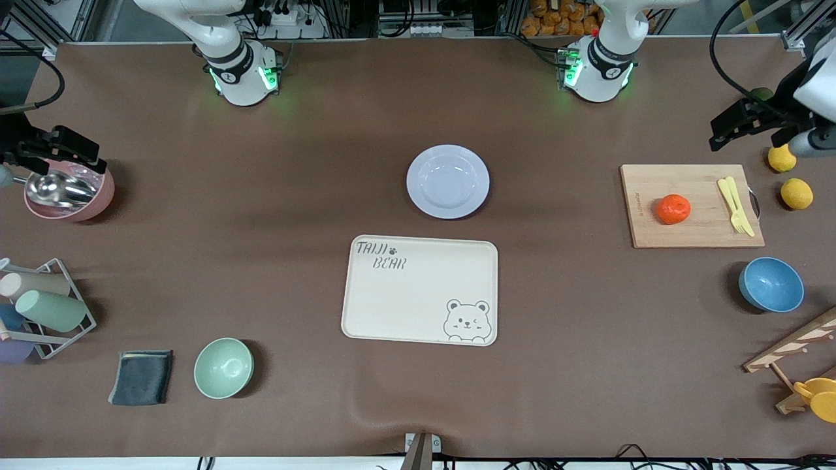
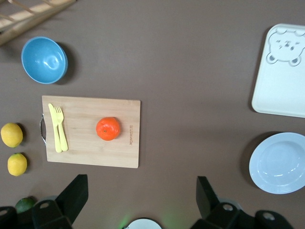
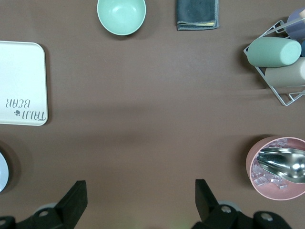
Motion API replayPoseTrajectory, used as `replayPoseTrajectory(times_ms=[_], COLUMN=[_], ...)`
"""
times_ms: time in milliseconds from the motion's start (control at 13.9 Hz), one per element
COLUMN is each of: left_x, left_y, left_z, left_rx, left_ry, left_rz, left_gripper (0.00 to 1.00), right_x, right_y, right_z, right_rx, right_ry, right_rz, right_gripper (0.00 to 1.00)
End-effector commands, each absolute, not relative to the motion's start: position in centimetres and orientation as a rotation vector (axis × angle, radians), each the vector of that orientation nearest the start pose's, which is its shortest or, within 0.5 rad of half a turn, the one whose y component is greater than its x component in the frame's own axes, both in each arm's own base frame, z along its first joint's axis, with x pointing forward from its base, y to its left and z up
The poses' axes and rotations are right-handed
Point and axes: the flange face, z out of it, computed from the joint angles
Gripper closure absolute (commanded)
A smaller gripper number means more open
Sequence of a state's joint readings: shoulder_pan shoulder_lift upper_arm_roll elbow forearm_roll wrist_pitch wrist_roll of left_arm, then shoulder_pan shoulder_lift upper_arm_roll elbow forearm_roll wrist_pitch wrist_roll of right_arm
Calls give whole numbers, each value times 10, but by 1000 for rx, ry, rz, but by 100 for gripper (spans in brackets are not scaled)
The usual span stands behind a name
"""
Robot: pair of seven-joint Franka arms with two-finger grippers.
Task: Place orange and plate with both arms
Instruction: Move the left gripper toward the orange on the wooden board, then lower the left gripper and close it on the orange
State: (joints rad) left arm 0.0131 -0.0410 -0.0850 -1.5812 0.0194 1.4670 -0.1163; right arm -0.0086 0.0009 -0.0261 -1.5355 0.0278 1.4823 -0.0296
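Both arms are up high at their own ends of the desk (image 1: 261, 163), nothing in hand. The left gripper (image 2: 140, 200) hangs with its fingers (image 2: 71, 195) spread wide and empty over the left arm's end of the desk, above bare cloth just beside the cutting board (image 1: 692, 206). The orange (image 1: 673, 209) sits on that board, well apart from the gripper, with the yellow fork and knife (image 1: 735, 204) lying on the same board toward its handle end. Two lemons (image 1: 797, 193) rest on the desk just off the board.

The right gripper (image 3: 138, 202) is also wide open and empty, up over the right arm's end of the desk, beside the pink bowl (image 1: 68, 192) with its metal scoop. The plate (image 1: 448, 181) lies flat in the middle of the desk, between the two arms and well apart from both grippers. It sits just farther from the front camera than the bear tray (image 1: 419, 289), the two close but not touching.

A blue bowl (image 1: 771, 284) stands nearer the front camera than the board. A mint-green bowl (image 1: 223, 368) and a folded dark cloth (image 1: 141, 376) lie toward the right arm's end, next to a wire rack of cups (image 1: 46, 307).
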Motion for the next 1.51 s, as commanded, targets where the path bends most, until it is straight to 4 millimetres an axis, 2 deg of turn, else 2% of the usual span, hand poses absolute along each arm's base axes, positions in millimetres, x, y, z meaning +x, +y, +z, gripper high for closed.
replayPoseTrajectory(times_ms=[0, 72, 144, 216, 360, 432, 503, 719, 791, 1007, 1223, 1438], left_x=[549, 544, 531, 515, 493, 486, 479, 461, 459, 457, 457, 458], left_y=[-18, -10, 14, 29, 35, 54, 76, 85, 94, 111, 128, 138], left_z=[575, 550, 522, 495, 441, 422, 411, 354, 338, 307, 289, 265], left_rx=[-3115, -3111, -3136, -3149, -3135, -3101, -3077, -3080, -3082, -3081, -3058, -3067], left_ry=[-93, -121, -202, -250, -242, -254, -275, -289, -311, -319, -313, -340], left_rz=[282, 306, 255, 179, 157, 169, 176, 163, 140, 162, 148, 141], left_gripper=[0, 0, 0, 0, 0, 0, 0, 0, 0, 0, 0, 0], right_x=[544, 544, 544, 544, 545, 545, 545, 545, 545, 545, 546, 549], right_y=[-18, -18, -18, -16, -15, -15, -15, -13, -13, -11, -9, 12], right_z=[639, 639, 639, 639, 638, 638, 638, 638, 638, 636, 636, 630], right_rx=[-3108, -3107, -3107, -3107, -3107, -3107, -3107, -3105, -3105, -3104, -3098, -3097], right_ry=[13, 13, 15, 13, 13, 11, 8, -1, 1, 1, -2, -52], right_rz=[82, 79, 79, 82, 84, 82, 84, 82, 82, 89, 89, 107], right_gripper=[0, 0, 0, 0, 0, 0, 0, 0, 0, 0, 0, 0])
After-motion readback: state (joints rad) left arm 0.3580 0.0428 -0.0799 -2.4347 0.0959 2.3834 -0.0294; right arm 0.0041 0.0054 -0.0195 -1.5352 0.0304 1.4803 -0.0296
